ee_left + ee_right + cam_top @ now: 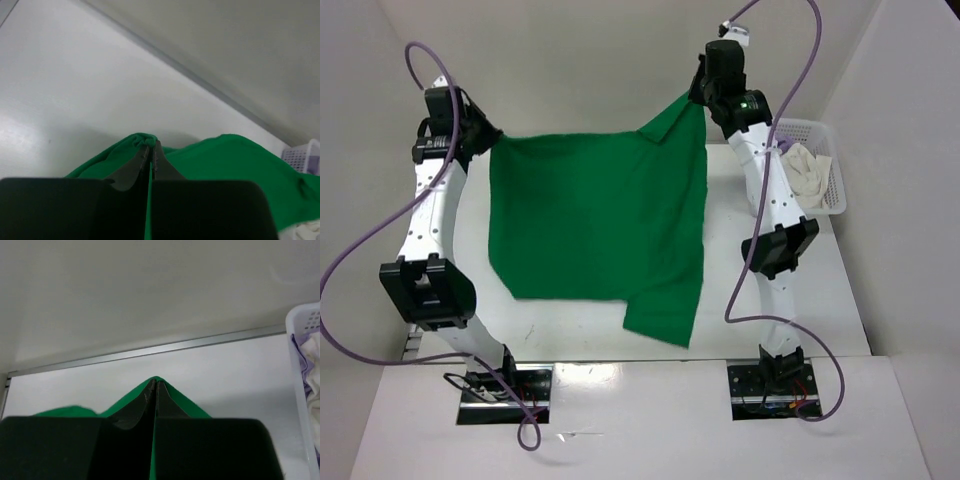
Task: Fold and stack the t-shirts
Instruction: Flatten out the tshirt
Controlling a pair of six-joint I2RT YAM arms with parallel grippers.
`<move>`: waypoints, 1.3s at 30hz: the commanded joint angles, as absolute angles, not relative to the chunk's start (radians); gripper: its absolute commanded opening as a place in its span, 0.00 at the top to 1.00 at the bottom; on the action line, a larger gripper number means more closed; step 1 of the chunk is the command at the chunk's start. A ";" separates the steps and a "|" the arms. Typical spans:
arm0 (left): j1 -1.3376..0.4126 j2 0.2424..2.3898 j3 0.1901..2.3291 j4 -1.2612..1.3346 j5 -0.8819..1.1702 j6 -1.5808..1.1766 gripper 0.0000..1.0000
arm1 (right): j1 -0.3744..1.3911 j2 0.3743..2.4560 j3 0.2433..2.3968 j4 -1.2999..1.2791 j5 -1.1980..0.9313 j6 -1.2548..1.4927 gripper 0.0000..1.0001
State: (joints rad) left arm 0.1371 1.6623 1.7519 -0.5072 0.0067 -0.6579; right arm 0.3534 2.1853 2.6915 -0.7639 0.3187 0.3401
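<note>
The bright green t-shirt (595, 225) hangs stretched between both arms above the table, its lower edge and one sleeve drooping toward the near side. My left gripper (490, 140) is shut on its far left corner, and in the left wrist view the green cloth (225, 160) bunches around the closed tips of that gripper (151, 146). My right gripper (698, 98) is shut on the far right corner, held higher; in the right wrist view the green cloth (187, 402) wraps the closed tips of my right gripper (155, 384). A white t-shirt (807, 172) and a lavender one (301, 356) lie crumpled in the basket.
A white lattice basket (830, 135) stands at the table's far right, beside the right arm; its rim (296, 365) shows in the right wrist view. White walls enclose the table (800, 310) on the left, back and right. Purple cables loop off both arms.
</note>
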 commanded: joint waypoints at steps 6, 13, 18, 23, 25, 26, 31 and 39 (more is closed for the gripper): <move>0.216 1.678 2.054 -0.419 0.103 -0.715 1.00 | 0.325 1.979 2.824 -0.540 0.232 0.442 1.00; 0.282 1.648 2.067 -0.364 0.139 -0.726 1.00 | 0.325 1.885 2.714 -0.583 0.232 0.442 1.00; 0.282 1.553 1.772 -0.235 0.189 -0.735 1.00 | 0.325 1.763 2.371 -0.592 0.232 0.442 1.00; 0.282 1.433 1.397 -0.167 0.175 -0.686 1.00 | 0.299 1.533 1.760 -0.476 0.155 0.494 1.00; 0.282 1.390 1.284 -0.150 0.161 -0.686 1.00 | 0.288 1.487 1.527 -0.451 0.146 0.521 1.00; 0.282 1.365 1.213 -0.166 0.161 -0.677 1.00 | 0.279 1.458 1.466 -0.451 0.109 0.531 1.00; 0.282 1.261 0.970 -0.215 0.108 -0.666 1.00 | 0.270 1.347 1.137 -0.472 0.029 0.567 1.00; 0.282 1.109 0.818 -0.391 0.092 -0.650 1.00 | 0.270 1.214 0.994 -0.682 -0.081 0.669 1.00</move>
